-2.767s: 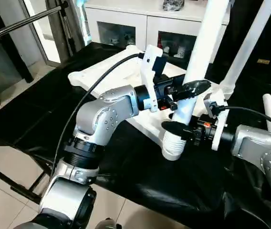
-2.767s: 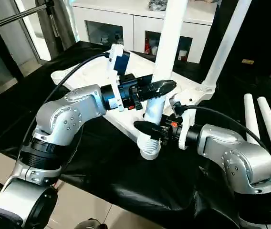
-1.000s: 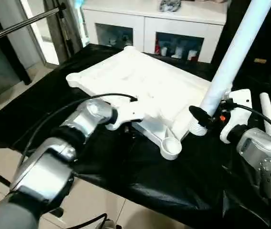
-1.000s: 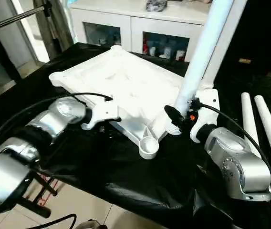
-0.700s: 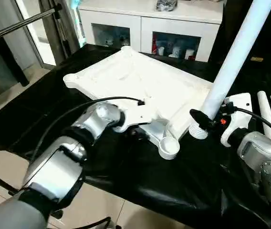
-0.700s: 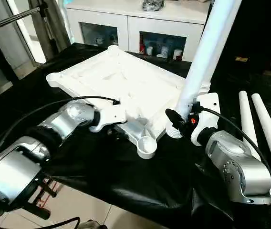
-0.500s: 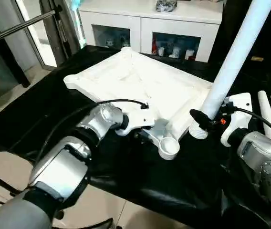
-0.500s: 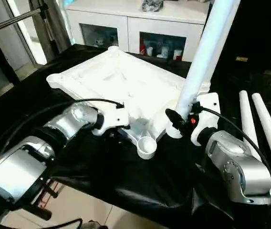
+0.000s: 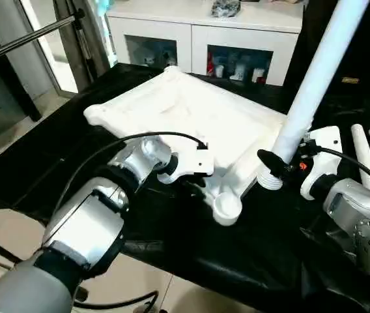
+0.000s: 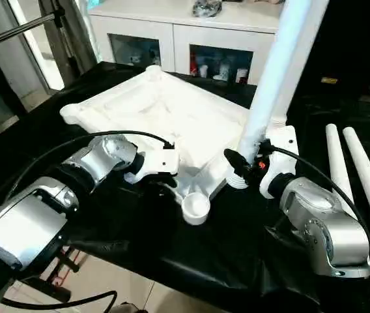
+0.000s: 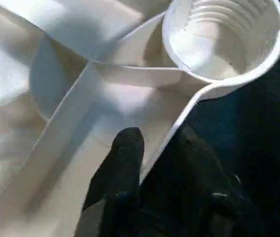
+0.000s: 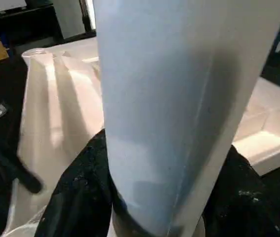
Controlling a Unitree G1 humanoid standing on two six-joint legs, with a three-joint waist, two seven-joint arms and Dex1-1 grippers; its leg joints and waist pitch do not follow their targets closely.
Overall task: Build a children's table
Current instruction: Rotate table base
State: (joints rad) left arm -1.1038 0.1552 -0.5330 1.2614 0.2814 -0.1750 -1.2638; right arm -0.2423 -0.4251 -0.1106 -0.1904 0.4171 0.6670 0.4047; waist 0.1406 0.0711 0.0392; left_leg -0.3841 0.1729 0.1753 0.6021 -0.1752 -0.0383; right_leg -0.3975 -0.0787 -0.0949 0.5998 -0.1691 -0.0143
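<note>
White plastic is what I am working with: the rectangular ribbed table top [image 9: 191, 124] lies underside up on the black cloth-covered bench [image 9: 55, 143], just in front of the white glass-door cabinet [image 9: 198, 39]. I take that top as my landmark.

At the top's near corner sits a round ribbed socket [image 9: 227, 207], empty. My left gripper [image 11: 157, 148] is at the top's near edge, just beside that socket. Its two black fingers [image 11: 122, 163] straddle the thin rim wall, one on the ribbed inside and one on the outer side over the cloth, closed down narrowly around the rim. I cannot tell for certain that both pads press it.

At the top's right edge my right gripper [image 9: 273, 171] holds a long tapered white tube leg [image 9: 315, 78] near its ribbed lower end. The leg leans up and away to the right, and its foot is just beside the top's right edge, apart from the empty socket. The jaws stand about half open, clamped on either side of the tube.

Right of the top, two more white tube legs [image 10: 354, 176] lie side by side on the cloth, well apart from the socket.
</note>
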